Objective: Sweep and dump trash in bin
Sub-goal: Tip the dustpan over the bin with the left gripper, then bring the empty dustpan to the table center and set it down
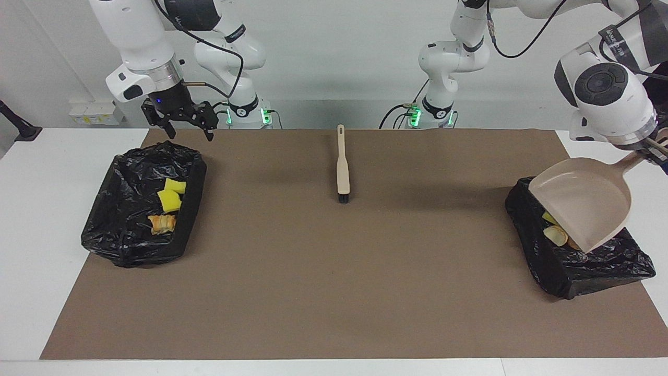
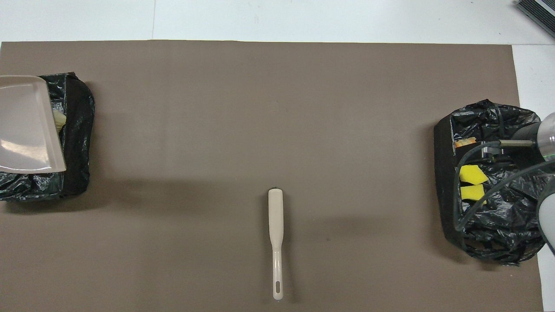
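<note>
Nearest the robots, your right gripper [image 1: 187, 124] hangs in the air over the near rim of the bin at the right arm's end of the table. Its fingers are spread apart and hold nothing.

Next out, the brush [image 1: 342, 166] lies flat on the brown mat [image 1: 334, 292], about midway between the two bins. Its handle points toward the robots, its dark bristle end away from them. Nothing touches it.

At the right arm's end you have a bin lined with a black bag [image 1: 122, 209]. Inside it you can see two yellow sponge pieces [image 1: 171, 195] side by side, and a golden-brown pastry chunk [image 1: 163, 224] just beside them, farther from the robots.

At the left arm's end, the second bag-lined bin [image 1: 579, 266] sits on the mat's edge. Your left gripper [image 1: 658, 149] is up at the frame's edge, at the dustpan's handle; you cannot tell how its fingers stand there. The beige dustpan [image 1: 584, 201] is tilted, its mouth dipping down into the bin and its handle raised. Under its lip you see a yellow bit [image 1: 548, 217] and a pale, rounded bread piece [image 1: 556, 235] lying in the bag. The overhead view shows only one pale scrap beside the pan's edge.

No trash shows on the mat itself.
</note>
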